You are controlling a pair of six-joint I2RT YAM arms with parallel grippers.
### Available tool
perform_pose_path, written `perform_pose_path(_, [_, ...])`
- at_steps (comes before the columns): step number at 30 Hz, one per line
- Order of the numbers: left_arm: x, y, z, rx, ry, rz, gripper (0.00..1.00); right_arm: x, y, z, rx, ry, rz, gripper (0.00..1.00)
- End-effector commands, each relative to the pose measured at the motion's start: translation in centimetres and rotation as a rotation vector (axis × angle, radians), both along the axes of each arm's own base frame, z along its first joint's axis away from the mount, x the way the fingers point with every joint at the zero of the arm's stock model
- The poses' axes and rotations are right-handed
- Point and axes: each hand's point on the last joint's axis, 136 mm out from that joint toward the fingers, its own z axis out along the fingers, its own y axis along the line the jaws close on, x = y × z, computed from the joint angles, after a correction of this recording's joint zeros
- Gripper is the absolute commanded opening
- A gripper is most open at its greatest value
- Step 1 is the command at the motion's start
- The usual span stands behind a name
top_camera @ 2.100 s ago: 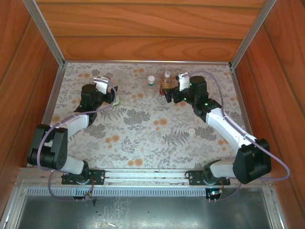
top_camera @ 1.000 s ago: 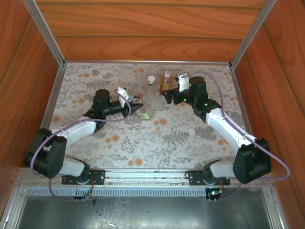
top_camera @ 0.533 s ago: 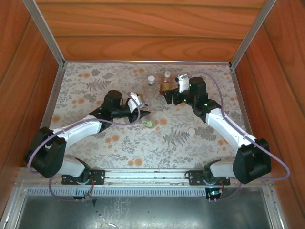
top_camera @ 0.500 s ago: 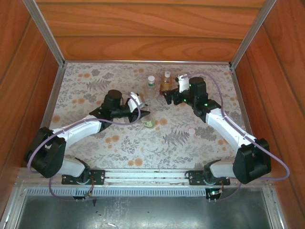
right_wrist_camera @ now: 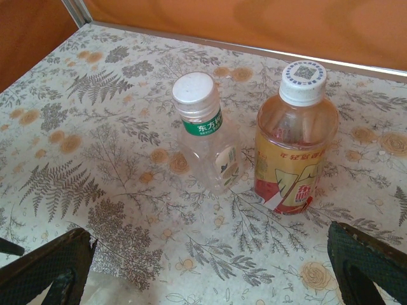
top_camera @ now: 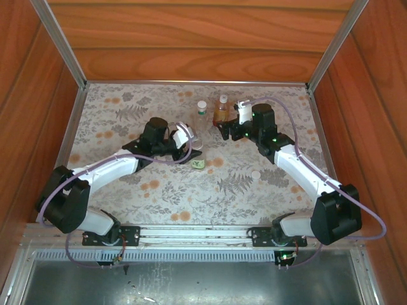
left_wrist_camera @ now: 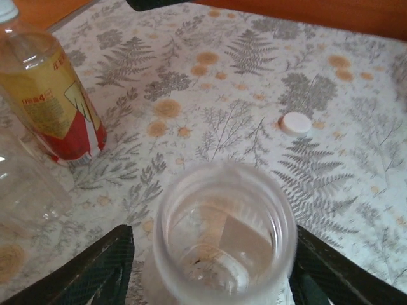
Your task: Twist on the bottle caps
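The green-labelled bottle (right_wrist_camera: 205, 136) and the amber bottle (right_wrist_camera: 296, 143) stand capped near the middle of the counter's (top_camera: 114, 108) far edge, with the right tool (top_camera: 222, 129) wide and empty beside them. The third bottle (left_wrist_camera: 222, 229) sits uncapped between the fingers of the left tool (top_camera: 188, 145) near the counter's centre; we cannot tell whether they clamp it. We judge that one loose cap (left_wrist_camera: 296, 122), lying right of centre, is not yet fitted.

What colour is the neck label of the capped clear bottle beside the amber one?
Neck label: green, clearest in the right wrist view.
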Motion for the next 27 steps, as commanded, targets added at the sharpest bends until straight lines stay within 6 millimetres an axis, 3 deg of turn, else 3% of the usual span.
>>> perform_pose_path(1, [0.1, 0.2, 0.0, 0.029, -0.017, 0.031, 0.72, -0.2, -0.4, -0.8, -0.007, 0.018, -0.01, 1.0])
perform_pose_path(11, [-1.1, 0.7, 0.4, -0.039, -0.038, 0.054, 0.93, -0.3, -0.1, -0.9, 0.006, 0.026, 0.001, 1.0])
perform_pose_path(15, [-2.1, 0.9, 0.2, -0.091, -0.08, 0.015, 0.96, -0.5, -0.1, -0.9, 0.007, 0.025, 0.006, 0.99])
perform_pose_path(22, [-1.9, 2.3, 0.3, -0.218, -0.14, -0.05, 0.99, -0.6, 0.1, -0.8, 0.022, 0.031, 0.018, 0.99])
perform_pose_path(27, [-2.2, 1.5, -0.8, -0.227, -0.123, -0.154, 0.99, -0.6, 0.2, -0.8, 0.022, 0.034, 0.018, 0.99])
